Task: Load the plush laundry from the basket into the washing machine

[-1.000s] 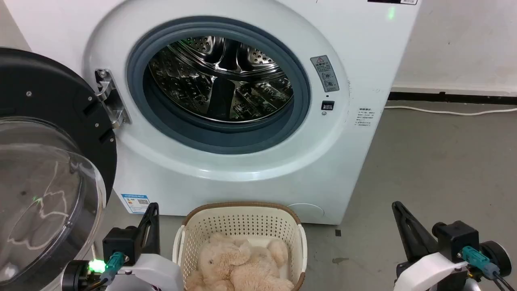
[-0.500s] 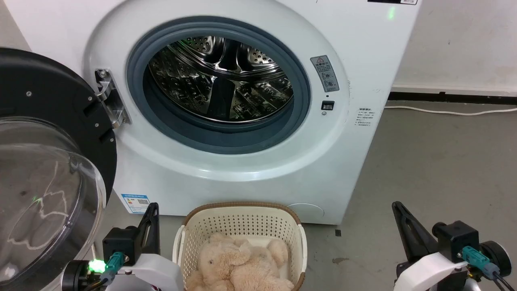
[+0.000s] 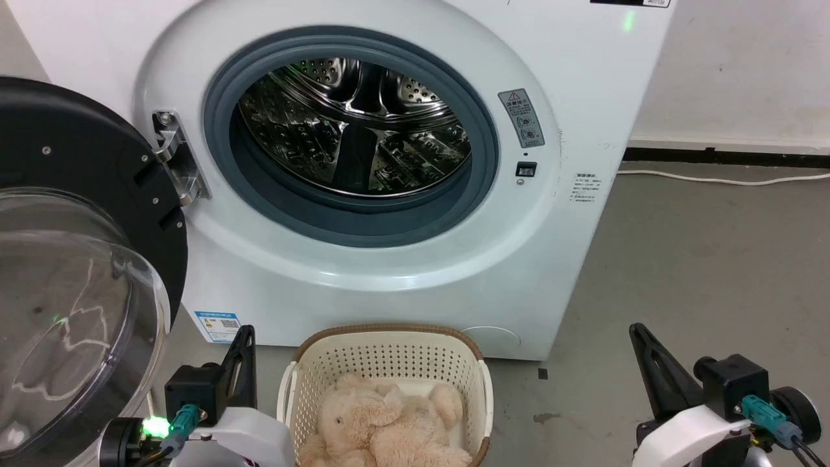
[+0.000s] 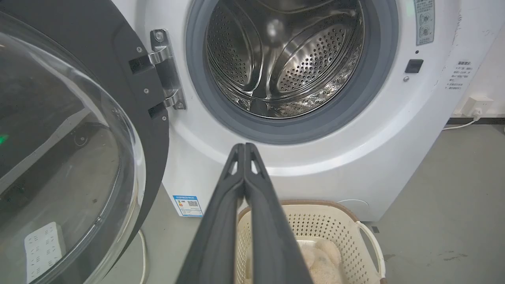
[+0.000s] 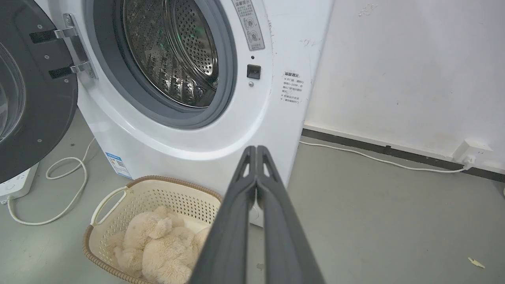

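- Grey concrete floor (image 3: pixel 700 259) ran up to a white wall (image 5: pixel 394 59), and the washing machine (image 3: pixel 363 292) stood on it at the far side.
- Its door (image 3: pixel 78 149) was swung open to the left, and the steel drum (image 3: pixel 356 130) behind the grey seal (image 3: pixel 219 136) looked empty.
- The basket (image 3: pixel 389 353) stood on the floor at the near middle, just in front of the machine and below its opening.
- The plush laundry (image 3: pixel 382 425) lay inside the basket, untouched. Its body seemed to stretch left to right, from one handle side to the other, though the head view cut its near part.
- The left hand (image 3: pixel 244 337) stood just beside the left rim of the basket, its two fingers (image 4: pixel 221 221) pressed together with nothing between them.
- The right hand (image 3: pixel 640 334) was well apart on the right, over the floor, also closed tight and empty.
- So the plush laundry lay between both hands, to the right of the left one and, it seemed, lower. The left arm (image 3: pixel 246 434) was clearly nearer.
- I judged that loading had not begun: a hand would first need to open and go down into the basket, gripping across the plush's length.
- The open door was close on the left of the left arm, so a wide swing there could hit it.
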{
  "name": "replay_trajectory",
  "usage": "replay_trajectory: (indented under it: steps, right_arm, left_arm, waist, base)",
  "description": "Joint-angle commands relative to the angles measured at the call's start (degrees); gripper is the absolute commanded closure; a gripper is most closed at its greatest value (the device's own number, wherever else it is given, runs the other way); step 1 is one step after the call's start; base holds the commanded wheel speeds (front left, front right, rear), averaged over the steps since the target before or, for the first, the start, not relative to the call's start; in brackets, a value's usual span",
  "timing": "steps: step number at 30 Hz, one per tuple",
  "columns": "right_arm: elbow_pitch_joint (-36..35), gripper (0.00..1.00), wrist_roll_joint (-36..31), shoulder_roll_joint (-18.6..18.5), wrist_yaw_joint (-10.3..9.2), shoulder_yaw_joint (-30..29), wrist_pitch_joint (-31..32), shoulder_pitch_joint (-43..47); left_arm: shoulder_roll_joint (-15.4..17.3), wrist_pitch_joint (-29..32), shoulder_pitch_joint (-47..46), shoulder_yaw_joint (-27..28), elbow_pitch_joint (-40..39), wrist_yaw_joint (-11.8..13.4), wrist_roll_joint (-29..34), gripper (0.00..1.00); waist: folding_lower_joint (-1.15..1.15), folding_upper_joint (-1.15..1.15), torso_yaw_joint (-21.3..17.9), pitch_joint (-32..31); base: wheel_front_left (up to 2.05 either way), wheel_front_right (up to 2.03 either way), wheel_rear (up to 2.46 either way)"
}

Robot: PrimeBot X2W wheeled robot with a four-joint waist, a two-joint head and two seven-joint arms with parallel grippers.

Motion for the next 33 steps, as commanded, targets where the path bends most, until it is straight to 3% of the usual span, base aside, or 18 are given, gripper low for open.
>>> replay_trajectory:
  steps: [1,20,21,33]
  right_arm:
    - [0.1,1.0,-0.4,0.0,0.03,0.0,0.0,-0.7]
    - [0.1,1.0,-0.4,0.0,0.03,0.0,0.0,-0.7]
    - [0.0,0.0,0.0,0.0,0.0,0.0,0.0,0.0]
    - [0.0,0.0,2.0,0.0,0.0,0.3,-0.8,0.8]
  left_arm:
    - [0.0,0.0,-0.6,0.0,-0.2,-0.2,0.2,1.0]
    - [0.0,0.0,-0.6,0.0,-0.2,-0.2,0.2,1.0]
    - [0.0,0.0,0.0,0.0,0.0,0.0,0.0,0.0]
    - [0.0,-0.9,0.3,-1.4,0.1,0.3,-1.7,0.0]
  waist:
    - [0.0,0.0,0.0,0.0]
    - [0.0,0.0,0.0,0.0]
    - [0.0,0.0,0.0,0.0]
    - [0.0,0.0,0.0,0.0]
  base:
    - [0.0,0.0,0.0]
    - [0.0,0.0,0.0]
    - [0.0,0.0,0.0]
    - [0.0,0.0,0.0]
